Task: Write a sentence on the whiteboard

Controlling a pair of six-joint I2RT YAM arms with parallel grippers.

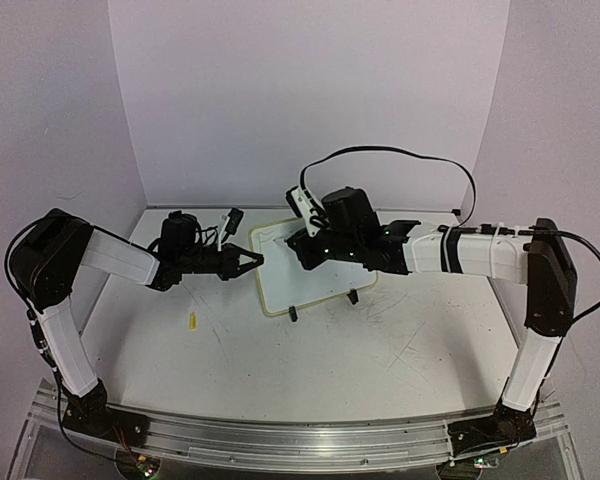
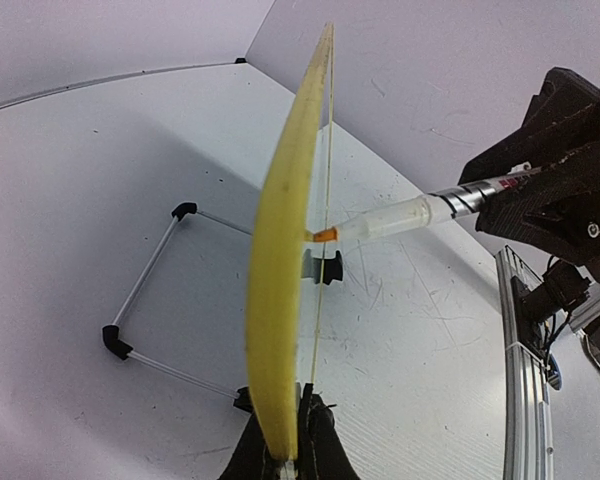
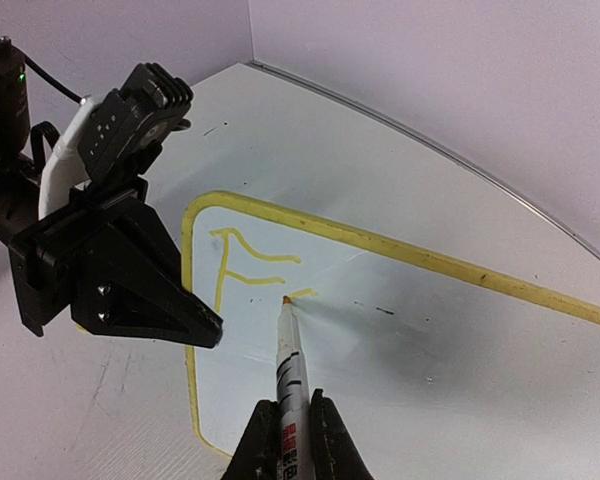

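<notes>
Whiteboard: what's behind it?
A wire stand with black end caps, resting on the table. Where it joins the whiteboard is covered by the board itself.

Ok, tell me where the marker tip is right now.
In the right wrist view the marker tip touches the whiteboard in its upper-left area, beside the yellow strokes, near the edge that the left gripper clamps.

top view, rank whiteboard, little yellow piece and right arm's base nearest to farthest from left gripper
1. whiteboard, left edge clamped in the left gripper
2. yellow piece, on the table, front-left of the board
3. right arm's base, near right corner
</notes>
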